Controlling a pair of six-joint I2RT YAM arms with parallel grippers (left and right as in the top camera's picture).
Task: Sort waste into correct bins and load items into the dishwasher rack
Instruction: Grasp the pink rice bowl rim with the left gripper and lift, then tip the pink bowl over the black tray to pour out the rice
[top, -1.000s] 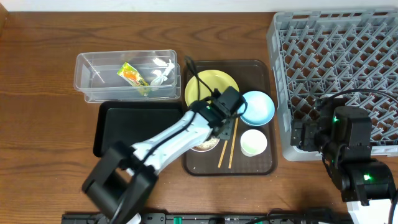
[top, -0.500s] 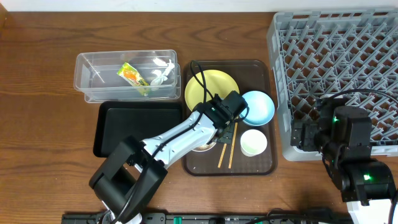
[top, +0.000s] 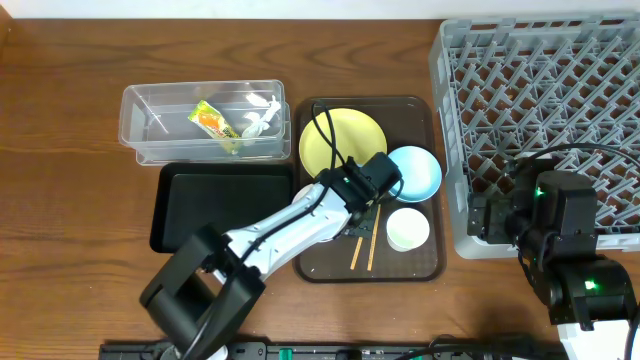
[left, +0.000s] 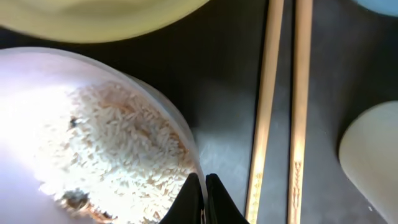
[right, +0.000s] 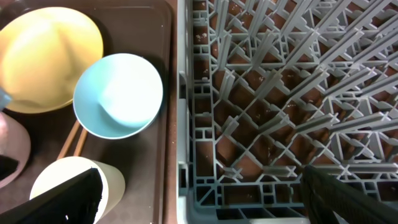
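- The left pincer (left: 203, 186) has closed within the last second. It was open above the brown serving tray (top: 420, 265), and now its jaws are clenched on the rim of the white bowl (left: 93, 137), one finger inside and one outside, as far as the wrist view shows.
- The left arm has also moved a little toward the front edge of the bench (top: 80, 60) to reach this rim.
- The white bowl has shifted a little to the back left. It stands on the brown tray, near the middle of the bench, and still has the rice scraps (left: 118, 149) inside.
- The two chopsticks (left: 283, 112) lie just beside the bowl. The yellow plate (top: 343, 140), the light blue bowl (top: 415, 172) and the white cup (top: 408, 229) are on the same tray, untouched.
- The right pincer (right: 205, 196) has not changed. It is released, wide open, at the front left corner of the dishwasher rack (top: 540, 90), by the right edge of the bench.
- The snack wrapper (top: 212, 120) and the white scrap (top: 260, 120) already lie in the clear tub (top: 140, 120), and the black tray (top: 200, 200) holds nothing.
- My judgement: the grasp is now made, so the bowl can be lifted and the rice tipped into a bin before the bowl goes to the rack.
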